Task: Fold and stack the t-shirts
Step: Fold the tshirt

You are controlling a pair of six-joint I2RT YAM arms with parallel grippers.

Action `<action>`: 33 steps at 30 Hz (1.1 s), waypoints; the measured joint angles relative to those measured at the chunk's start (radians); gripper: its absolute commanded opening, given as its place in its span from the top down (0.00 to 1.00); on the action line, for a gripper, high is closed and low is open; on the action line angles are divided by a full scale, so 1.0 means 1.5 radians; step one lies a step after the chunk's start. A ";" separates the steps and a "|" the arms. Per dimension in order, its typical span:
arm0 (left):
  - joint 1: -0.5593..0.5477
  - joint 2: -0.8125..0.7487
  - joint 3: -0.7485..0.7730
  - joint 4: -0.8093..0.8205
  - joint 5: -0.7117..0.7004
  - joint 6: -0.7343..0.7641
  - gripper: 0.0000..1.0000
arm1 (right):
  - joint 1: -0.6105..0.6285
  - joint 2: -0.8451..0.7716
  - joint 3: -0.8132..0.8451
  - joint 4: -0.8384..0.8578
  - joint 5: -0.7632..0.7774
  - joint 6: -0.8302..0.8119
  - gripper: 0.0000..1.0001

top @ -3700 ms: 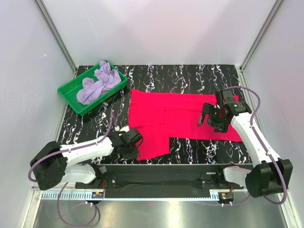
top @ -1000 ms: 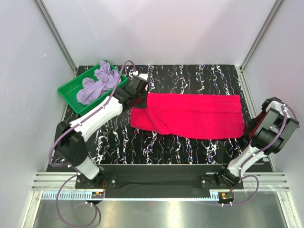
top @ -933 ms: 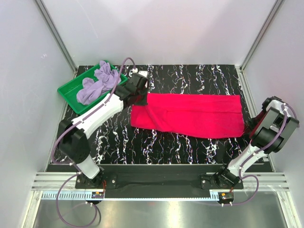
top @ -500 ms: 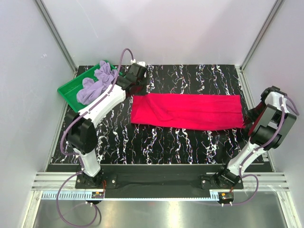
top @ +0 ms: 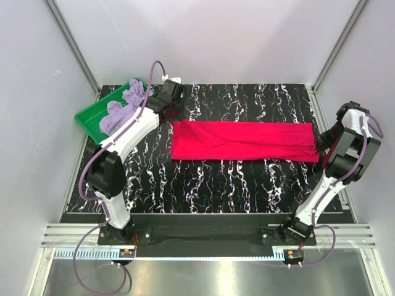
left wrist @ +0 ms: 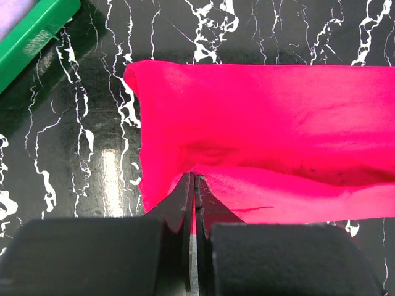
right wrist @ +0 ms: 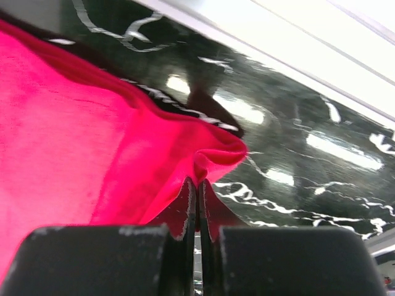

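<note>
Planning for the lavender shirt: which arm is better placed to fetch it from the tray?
Likely left: the left end effector, shut on the crimson shirt, sits near the green tray holding the lavender shirt; the right end effector grips its far end.

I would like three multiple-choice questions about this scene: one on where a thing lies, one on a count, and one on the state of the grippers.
1. Where is the lavender t-shirt?
A. spread flat between the arms
B. in the green tray
C. on the floor

2. How many t-shirts are in view?
A. two
B. one
C. four

3. How do the left gripper and the right gripper stand?
A. both open
B. only one shut
C. both shut on the crimson t-shirt

Answers: B, it lies bunched inside the tray at the rear left. A, one is lavender and one is crimson. C, each wrist view shows closed fingers pinching crimson cloth.
</note>
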 measured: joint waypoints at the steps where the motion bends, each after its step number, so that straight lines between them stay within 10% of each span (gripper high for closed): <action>1: 0.000 0.000 0.000 0.000 -0.003 0.000 1.00 | 0.004 0.007 0.010 0.000 0.000 0.000 0.99; 14: 0.013 0.035 0.029 0.003 -0.007 0.001 1.00 | 0.027 0.074 0.108 -0.028 0.000 -0.013 0.89; 33: 0.021 0.088 0.069 0.021 -0.019 -0.005 1.00 | 0.037 0.129 0.267 -0.101 0.001 -0.051 0.28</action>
